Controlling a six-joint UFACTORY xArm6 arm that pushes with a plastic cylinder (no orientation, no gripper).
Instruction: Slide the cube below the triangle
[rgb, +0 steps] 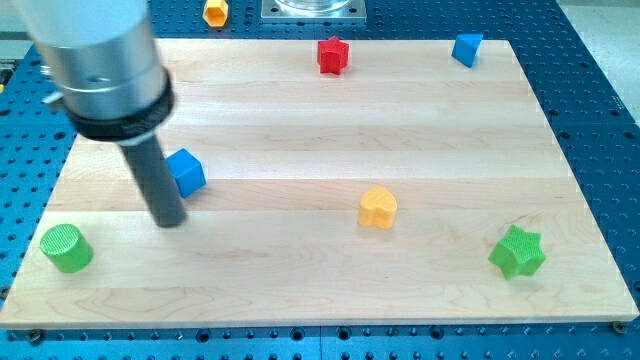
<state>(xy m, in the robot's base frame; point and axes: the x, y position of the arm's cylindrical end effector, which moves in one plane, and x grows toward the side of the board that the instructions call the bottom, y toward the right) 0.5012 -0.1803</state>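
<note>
A blue cube (186, 172) sits on the wooden board (300, 120) at the view's left. A smaller blue block (466, 48), which looks like a triangle, lies near the top right corner. My tip (169, 222) rests on the board just below and slightly left of the cube. The dark rod rises along the cube's left side, touching it or nearly so. The triangle is far off to the upper right of the cube.
A red star (333, 55) lies at top centre. A yellow heart (378, 207) lies right of centre. A green star (517, 251) is at bottom right and a green cylinder (66, 248) at bottom left. A yellow block (215, 12) lies off the board at the top.
</note>
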